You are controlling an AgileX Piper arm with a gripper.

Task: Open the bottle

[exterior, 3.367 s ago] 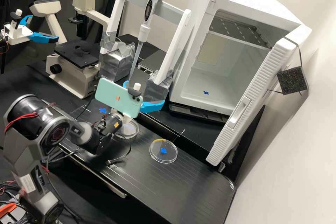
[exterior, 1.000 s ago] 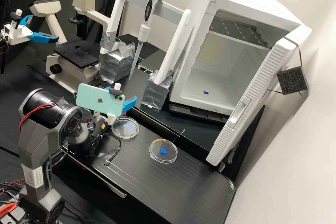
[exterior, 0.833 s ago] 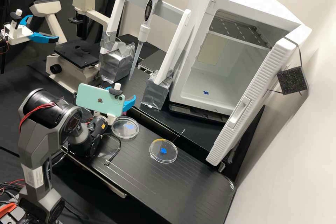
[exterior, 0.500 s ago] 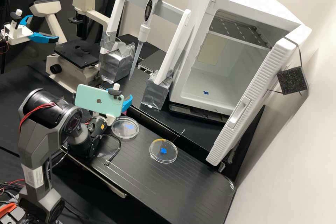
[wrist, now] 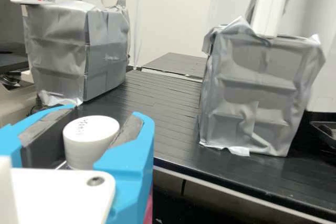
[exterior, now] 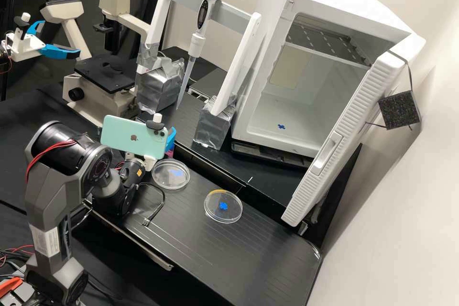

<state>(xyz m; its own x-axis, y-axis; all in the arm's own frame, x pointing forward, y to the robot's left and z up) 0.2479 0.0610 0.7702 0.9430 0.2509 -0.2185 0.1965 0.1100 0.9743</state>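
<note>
The pincer [wrist: 103, 116] is shut, the white bottle cap between its fingers, left of centre in the high view, near the left dish [exterior: 170, 174]. The bottle [wrist: 86, 157] is flanked by its 2 fingers.

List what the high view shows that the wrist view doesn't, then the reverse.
High view: the phone, a dish and another dish, the cabinet's ribbed door, and the second arm's gripper.
Wrist view: the white cap at our gripper, with small marks on its top.
Both: our gripper, the two silver-taped blocks and the black bench.
</note>
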